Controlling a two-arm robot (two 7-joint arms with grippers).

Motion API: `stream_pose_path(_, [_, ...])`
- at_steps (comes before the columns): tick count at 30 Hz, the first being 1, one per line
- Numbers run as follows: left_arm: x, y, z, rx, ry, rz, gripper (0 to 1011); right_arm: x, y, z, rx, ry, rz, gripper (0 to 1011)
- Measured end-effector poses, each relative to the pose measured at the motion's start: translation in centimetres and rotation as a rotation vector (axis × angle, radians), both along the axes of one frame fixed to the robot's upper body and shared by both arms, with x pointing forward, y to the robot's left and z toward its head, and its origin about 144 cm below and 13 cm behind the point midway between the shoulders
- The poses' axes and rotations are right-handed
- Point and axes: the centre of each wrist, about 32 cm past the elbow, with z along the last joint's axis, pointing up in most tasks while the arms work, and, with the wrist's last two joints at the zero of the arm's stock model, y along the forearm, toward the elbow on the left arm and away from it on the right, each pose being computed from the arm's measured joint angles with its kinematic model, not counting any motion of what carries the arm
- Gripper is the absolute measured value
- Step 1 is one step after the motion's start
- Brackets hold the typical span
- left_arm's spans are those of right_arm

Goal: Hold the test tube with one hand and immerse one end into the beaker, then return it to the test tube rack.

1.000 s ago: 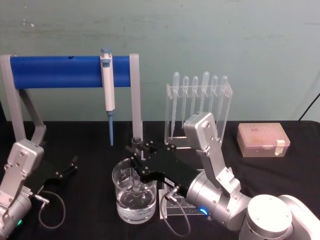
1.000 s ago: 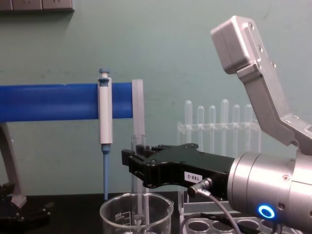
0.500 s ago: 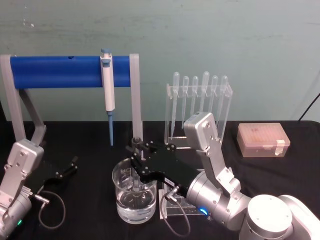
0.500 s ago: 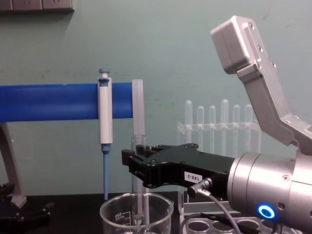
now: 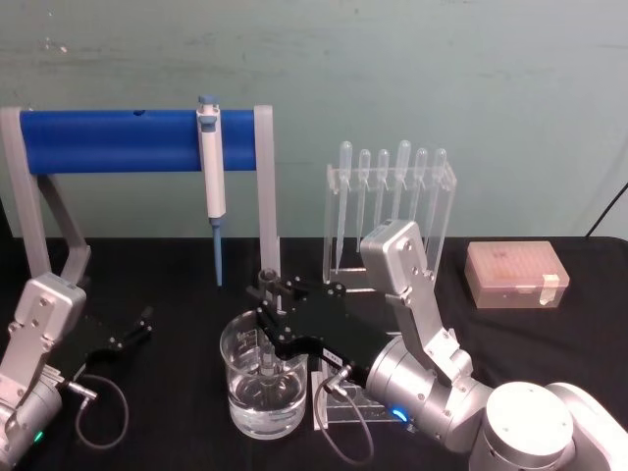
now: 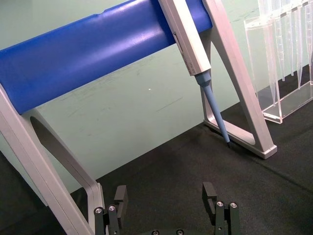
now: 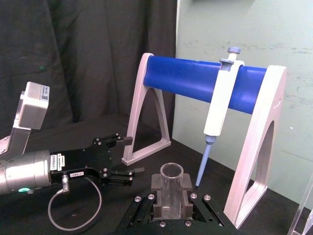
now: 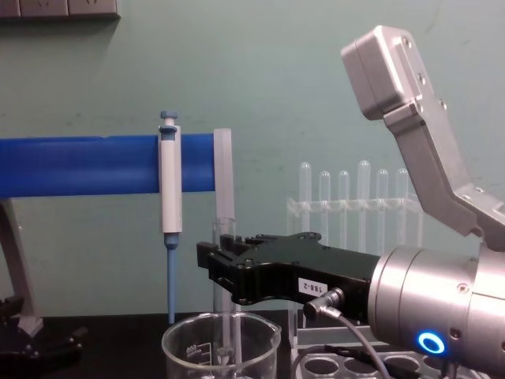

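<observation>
Test tube (image 8: 224, 230) of clear glass stands upright, lower end in the wide clear beaker (image 8: 178, 347), clamped in the black right gripper (image 5: 267, 326); tilting risks striking the rim. Left gripper (image 6: 165, 196) parked low at the left, spread wide.

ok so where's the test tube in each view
head view: test tube centre-low, upright in the right gripper, lower end in the beaker.
chest view: low centre, rim above the gripper.
right wrist view: bottom centre, clamped in the gripper.
left wrist view: aimed elsewhere, at the blue bar.
shared landmark: the pipettor hanging on that bar.
</observation>
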Motion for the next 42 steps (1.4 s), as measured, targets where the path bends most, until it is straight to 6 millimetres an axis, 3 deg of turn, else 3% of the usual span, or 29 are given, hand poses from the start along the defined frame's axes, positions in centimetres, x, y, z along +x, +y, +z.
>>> stream_pose_path(42, [0.00, 0.00, 0.00, 0.000, 0.000, 0.000, 1000, 0.00, 0.00, 0.00, 0.000, 0.000, 0.000, 225])
